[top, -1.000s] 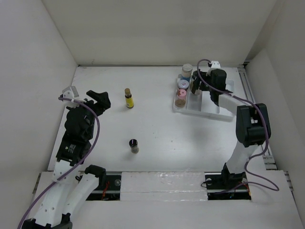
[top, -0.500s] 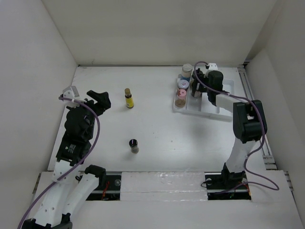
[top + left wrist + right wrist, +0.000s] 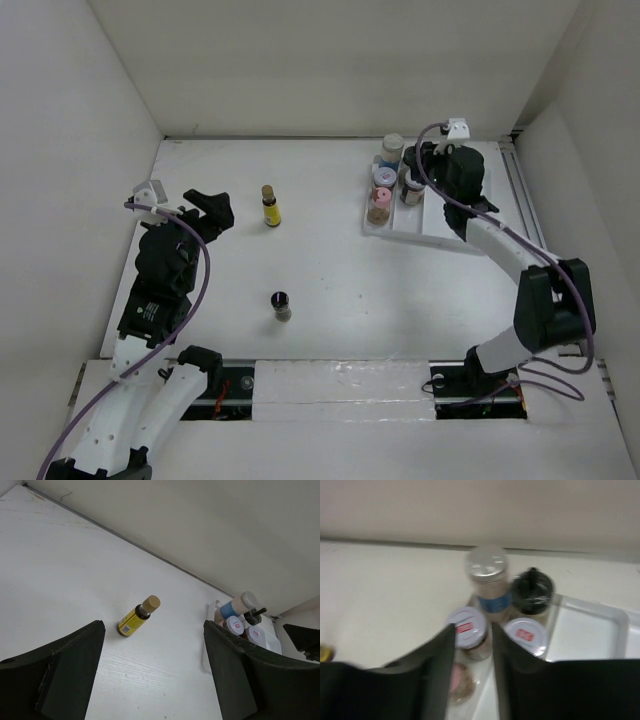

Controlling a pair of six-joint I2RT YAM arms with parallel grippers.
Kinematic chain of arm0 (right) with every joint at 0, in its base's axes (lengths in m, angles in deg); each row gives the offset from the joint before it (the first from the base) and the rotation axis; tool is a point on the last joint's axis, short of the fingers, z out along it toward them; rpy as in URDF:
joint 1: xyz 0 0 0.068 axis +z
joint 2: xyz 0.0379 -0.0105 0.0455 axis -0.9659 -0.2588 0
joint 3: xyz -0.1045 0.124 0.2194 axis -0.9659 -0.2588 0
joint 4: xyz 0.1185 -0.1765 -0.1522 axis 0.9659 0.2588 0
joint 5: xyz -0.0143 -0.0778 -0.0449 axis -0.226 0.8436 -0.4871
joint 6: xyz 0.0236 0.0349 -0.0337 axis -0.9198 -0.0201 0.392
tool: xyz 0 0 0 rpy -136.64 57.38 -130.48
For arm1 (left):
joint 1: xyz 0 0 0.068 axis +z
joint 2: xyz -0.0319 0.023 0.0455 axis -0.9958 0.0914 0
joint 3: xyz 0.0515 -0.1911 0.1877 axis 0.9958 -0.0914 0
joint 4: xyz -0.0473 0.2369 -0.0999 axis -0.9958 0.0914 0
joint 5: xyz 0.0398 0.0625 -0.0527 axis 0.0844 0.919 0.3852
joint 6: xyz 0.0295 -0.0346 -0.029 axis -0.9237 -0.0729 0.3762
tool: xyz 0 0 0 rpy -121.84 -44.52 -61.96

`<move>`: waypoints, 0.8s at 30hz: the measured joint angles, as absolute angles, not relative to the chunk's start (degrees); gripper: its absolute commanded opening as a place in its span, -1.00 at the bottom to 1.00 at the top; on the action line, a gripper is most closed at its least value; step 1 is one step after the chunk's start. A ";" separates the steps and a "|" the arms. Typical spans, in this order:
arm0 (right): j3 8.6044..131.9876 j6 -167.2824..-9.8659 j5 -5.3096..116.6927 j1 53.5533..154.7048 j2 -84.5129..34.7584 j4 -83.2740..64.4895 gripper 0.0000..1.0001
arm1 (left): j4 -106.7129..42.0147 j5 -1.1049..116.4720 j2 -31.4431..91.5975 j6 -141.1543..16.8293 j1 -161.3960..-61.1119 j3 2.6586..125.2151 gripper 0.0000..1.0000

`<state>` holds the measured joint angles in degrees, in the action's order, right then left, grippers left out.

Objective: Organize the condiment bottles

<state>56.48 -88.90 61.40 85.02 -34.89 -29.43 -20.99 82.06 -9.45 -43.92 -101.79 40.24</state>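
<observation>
A slim yellow bottle [image 3: 270, 206] stands on the table; in the left wrist view [image 3: 137, 616] it lies ahead of the open, empty left gripper [image 3: 212, 207] [image 3: 154, 680]. A small black-capped bottle [image 3: 282, 305] stands alone nearer the front. In the white tray [image 3: 440, 225] stand a blue-banded bottle [image 3: 390, 150] [image 3: 488, 580], a black-topped bottle [image 3: 412, 189] [image 3: 532, 592], two white-lidded jars [image 3: 466, 628] [image 3: 525, 635] and a pink shaker [image 3: 379, 205] [image 3: 455, 680]. My right gripper [image 3: 421, 160] [image 3: 473, 635] hovers above these, jaws slightly apart and holding nothing.
The tray's right compartments [image 3: 585, 630] hold nothing. The enclosure's back wall [image 3: 330, 70] runs close behind the tray. A metal rail [image 3: 520, 190] runs along the table's right side.
The right gripper has lifted and drawn back from the tray's bottles, its arm's elbow swinging out to the right; the black-topped bottle stands free. The left arm has not moved.
</observation>
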 measured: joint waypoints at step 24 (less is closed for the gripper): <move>56.72 -73.53 33.95 133.31 -39.78 -17.23 0.98 | -21.45 79.35 -8.75 -44.40 -101.79 40.24 0.53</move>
